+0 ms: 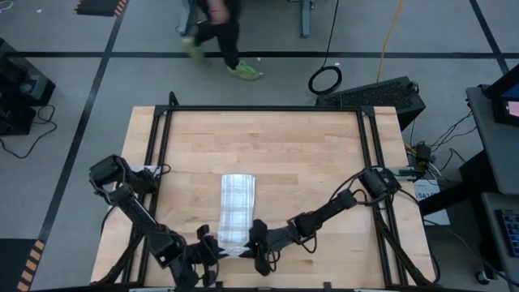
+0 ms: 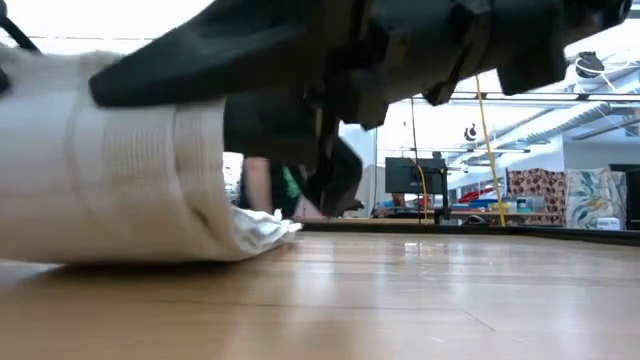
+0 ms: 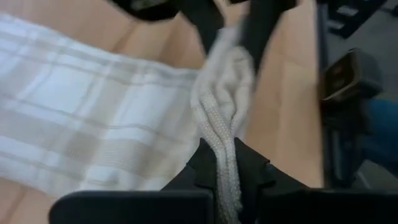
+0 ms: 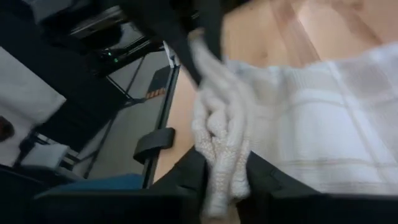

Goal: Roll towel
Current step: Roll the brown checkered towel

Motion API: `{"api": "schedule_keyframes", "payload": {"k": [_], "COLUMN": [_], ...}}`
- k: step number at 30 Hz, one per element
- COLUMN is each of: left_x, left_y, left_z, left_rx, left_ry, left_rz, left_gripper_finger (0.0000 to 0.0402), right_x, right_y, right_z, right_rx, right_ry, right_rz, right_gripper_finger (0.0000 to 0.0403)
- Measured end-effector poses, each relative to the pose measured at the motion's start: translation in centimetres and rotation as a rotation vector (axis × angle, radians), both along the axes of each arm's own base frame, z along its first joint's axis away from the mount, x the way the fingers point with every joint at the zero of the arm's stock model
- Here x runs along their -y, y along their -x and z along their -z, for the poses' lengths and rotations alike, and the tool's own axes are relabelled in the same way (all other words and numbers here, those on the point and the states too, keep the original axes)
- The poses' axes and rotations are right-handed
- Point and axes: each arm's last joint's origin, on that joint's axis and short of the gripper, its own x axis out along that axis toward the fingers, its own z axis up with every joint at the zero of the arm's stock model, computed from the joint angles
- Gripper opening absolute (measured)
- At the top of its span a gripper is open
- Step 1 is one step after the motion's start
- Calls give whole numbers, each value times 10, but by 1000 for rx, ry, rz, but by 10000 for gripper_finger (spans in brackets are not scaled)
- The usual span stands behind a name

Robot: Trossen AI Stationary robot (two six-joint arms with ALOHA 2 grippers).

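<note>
- Grey shop floor with black tape lines surrounds a pale wooden table (image 1: 276, 146) framed by black rails; a person (image 1: 215, 32) in bright green shoes walks past at the table's 12 o'clock side.
- On the table, the towel (image 1: 237, 209) lies as a narrow white strip with a faint grey check, running from about the table's centre toward 6 o'clock.
- At the strip's 6 o'clock end the cloth is bunched into a thick ridge; the low view shows that end lifted into a rounded fold off the wood.
- The left gripper (image 1: 212, 253) sits at the towel's 7 o'clock corner. In the left wrist view its fingers (image 3: 252, 168) are pinched tight on the bunched edge of the towel (image 3: 217, 106).
- The right gripper (image 1: 258, 245) sits at the towel's 5 o'clock corner, facing the left one across the fold. In the right wrist view its fingers (image 4: 264, 171) stand narrowly apart with the gathered towel (image 4: 221, 143) edge between them, gripping it.
</note>
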Motion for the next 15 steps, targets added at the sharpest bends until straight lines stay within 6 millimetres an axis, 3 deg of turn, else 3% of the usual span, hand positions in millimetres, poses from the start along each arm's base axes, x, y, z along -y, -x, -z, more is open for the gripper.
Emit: {"api": "schedule_keyframes", "payload": {"k": [9, 15], "left_x": [-24, -31], "left_y": [-21, -31], "left_z": [10, 11], "left_rx": [-133, -123], "left_ry": [72, 205], "left_rz": [45, 69], "left_gripper_finger": [22, 22], "right_x": [-16, -42], "right_y": [20, 40], "right_z": [-11, -13], "right_rx": [-10, 54], "right_ry": [375, 674], "right_rz": [-98, -86], "right_gripper_finger": [162, 182]}}
